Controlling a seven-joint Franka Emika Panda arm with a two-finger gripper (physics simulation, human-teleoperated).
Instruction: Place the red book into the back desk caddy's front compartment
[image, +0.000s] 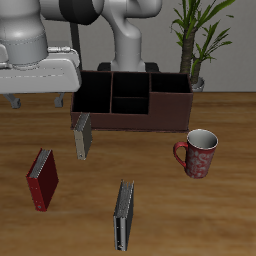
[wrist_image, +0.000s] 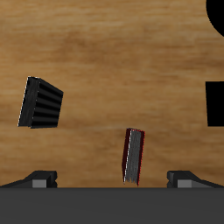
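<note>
The red book (image: 42, 180) stands on the table near the front edge, dark red with pale page edges. It also shows in the wrist view (wrist_image: 132, 156), below and ahead of my fingers. The back desk caddy (image: 130, 100) is a wide maroon-brown box with black dividers, farther back by the robot's base. Its front compartment (image: 127, 104) is the middle cell by the near long wall and looks empty. My gripper (image: 38, 100) hangs high above the table, open and empty; in the wrist view (wrist_image: 112, 179) its fingertips (wrist_image: 39, 178) stand wide apart.
A slim grey book (image: 83, 135) stands just in front of the caddy. A second grey book (image: 123, 215) stands near the front edge and shows in the wrist view (wrist_image: 41, 102). A red patterned mug (image: 198, 153) stands beside the caddy. A potted plant (image: 195, 40) is at the back.
</note>
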